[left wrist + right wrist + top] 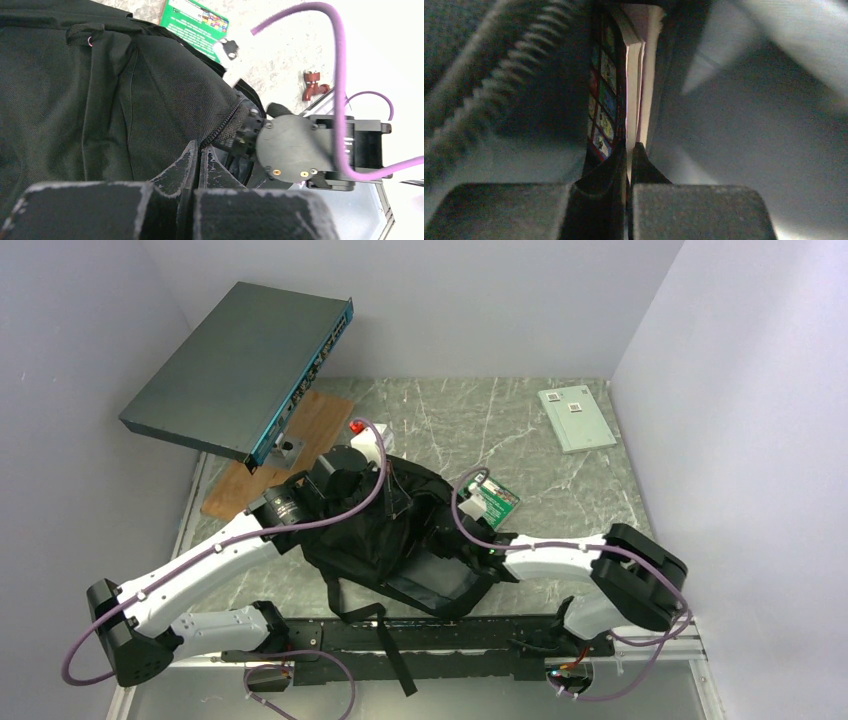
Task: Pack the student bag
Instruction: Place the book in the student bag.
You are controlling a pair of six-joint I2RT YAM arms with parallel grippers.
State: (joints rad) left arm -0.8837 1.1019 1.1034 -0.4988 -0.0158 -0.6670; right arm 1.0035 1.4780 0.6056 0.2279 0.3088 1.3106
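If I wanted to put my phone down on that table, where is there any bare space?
Bare marble lies at the far middle, between the wooden board and the pale panel, and on the right between the green booklet and the wall. The centre is crowded: the student bag and both arms fill it.

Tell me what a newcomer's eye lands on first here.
The black bag sprawls in the middle with both arms at it. The left gripper pinches its zipper edge, and the right gripper is shut on a thin book in the dark inside. A grey switch box sits tilted at far left, and a green booklet lies just right of the bag.
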